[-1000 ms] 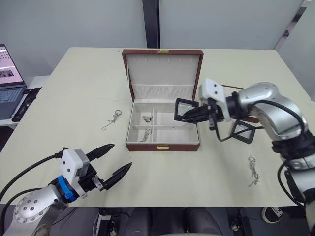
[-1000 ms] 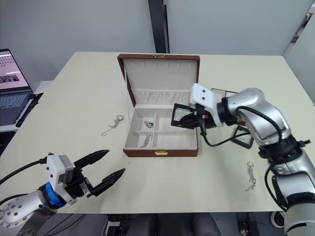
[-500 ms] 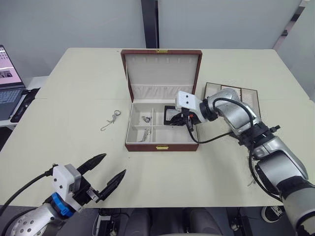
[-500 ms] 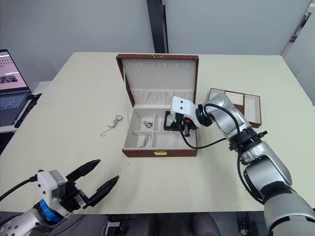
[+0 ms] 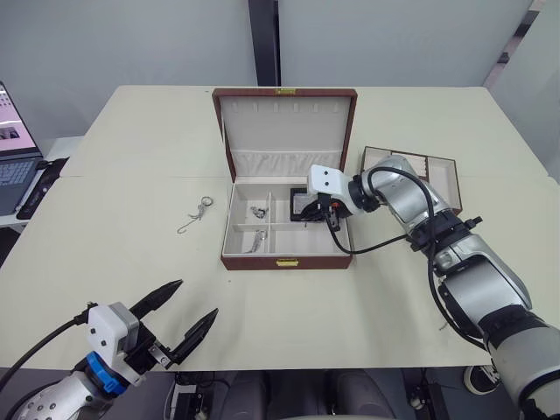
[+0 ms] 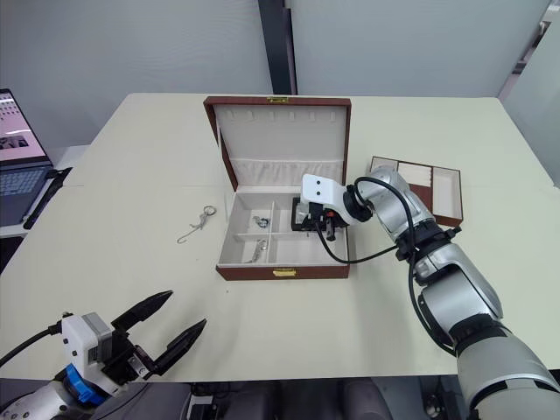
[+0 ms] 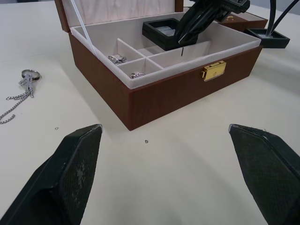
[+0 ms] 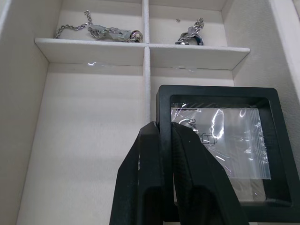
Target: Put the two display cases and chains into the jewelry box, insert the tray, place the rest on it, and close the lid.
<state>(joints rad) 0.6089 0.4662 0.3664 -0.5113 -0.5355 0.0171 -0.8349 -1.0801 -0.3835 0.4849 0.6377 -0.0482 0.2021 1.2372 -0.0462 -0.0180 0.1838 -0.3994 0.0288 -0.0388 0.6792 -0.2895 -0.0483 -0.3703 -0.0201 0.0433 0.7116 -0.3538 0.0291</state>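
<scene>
Your right gripper (image 8: 161, 136) pinches the black square display case (image 8: 220, 145) inside the brown wooden jewelry box (image 5: 289, 259); release it flat next. Left gripper (image 5: 175, 313) hovers, fingers spread.

No text, label or number can be read anywhere

Silver arms, black jaws, blue collar

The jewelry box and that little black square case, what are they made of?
The jewelry box looks like polished reddish-brown wood or a wood-look cover, lined with soft cream fabric, with a shiny gold metal clasp. The display case seems to be matte black plastic framing a clear window, judging by the glare.
</scene>
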